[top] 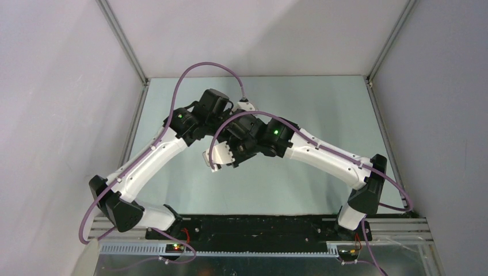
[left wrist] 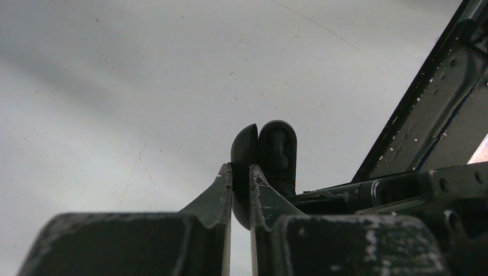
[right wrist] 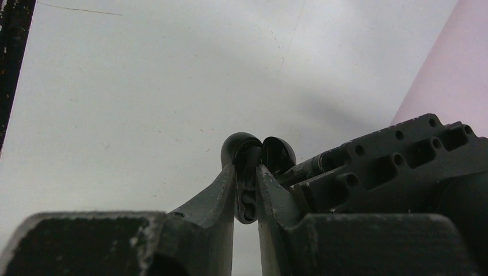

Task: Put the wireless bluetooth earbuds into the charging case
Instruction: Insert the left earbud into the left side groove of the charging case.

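Charging case ajar, pinched by left gripper and right gripper, contents unclear

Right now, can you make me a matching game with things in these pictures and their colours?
Things:
1. charging case
2. cable
3. arm light
4. left arm link

Colours:
a. green
b. white
c. black
d. purple

Pairs: 1-c, 2-d, 3-a, 4-b
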You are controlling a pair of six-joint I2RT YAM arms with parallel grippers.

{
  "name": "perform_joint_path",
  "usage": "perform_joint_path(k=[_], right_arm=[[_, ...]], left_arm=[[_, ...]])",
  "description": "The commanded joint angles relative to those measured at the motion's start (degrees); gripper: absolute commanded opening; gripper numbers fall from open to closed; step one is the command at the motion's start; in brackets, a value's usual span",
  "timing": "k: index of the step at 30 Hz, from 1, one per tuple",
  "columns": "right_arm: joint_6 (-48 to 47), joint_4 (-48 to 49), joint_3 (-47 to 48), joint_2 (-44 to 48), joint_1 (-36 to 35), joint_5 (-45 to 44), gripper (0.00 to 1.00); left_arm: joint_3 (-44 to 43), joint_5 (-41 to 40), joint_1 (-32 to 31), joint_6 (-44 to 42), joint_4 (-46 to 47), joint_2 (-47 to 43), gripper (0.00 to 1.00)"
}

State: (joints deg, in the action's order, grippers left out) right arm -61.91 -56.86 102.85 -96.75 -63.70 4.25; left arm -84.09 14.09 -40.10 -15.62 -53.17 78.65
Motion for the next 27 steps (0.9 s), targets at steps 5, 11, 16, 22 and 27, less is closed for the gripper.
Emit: perform_joint_path(k=[5,11,16,22,27], right_arm=[[2.42,3.84,1.11,1.62,-0.65,-0.66,0.27],[2.67,4.84,1.82,2.17,-1.08,-0.41,0.29],[3.06,5.75,1.77,2.75,-1.11,-0.06,0.30],[2.37,9.19,-1.01,4.50,-0.83,0.81,0.30],[2.11,9.84,-1.77,4.47,-0.52,0.28,0.30]], left_arm=[[-0.32,0.72,-0.48,-0.28,3.29,-1.85,0.00],[-0.29,0.98,-0.44,-0.04,3.27,-1.79,0.00],[-0.11,1.33,-0.46,0.11,3.28,-1.78,0.00],[-0.09,1.79,-0.49,0.17,3.29,-1.66,0.00],[-0.13,1.81,-0.46,0.15,3.26,-1.52,0.00]])
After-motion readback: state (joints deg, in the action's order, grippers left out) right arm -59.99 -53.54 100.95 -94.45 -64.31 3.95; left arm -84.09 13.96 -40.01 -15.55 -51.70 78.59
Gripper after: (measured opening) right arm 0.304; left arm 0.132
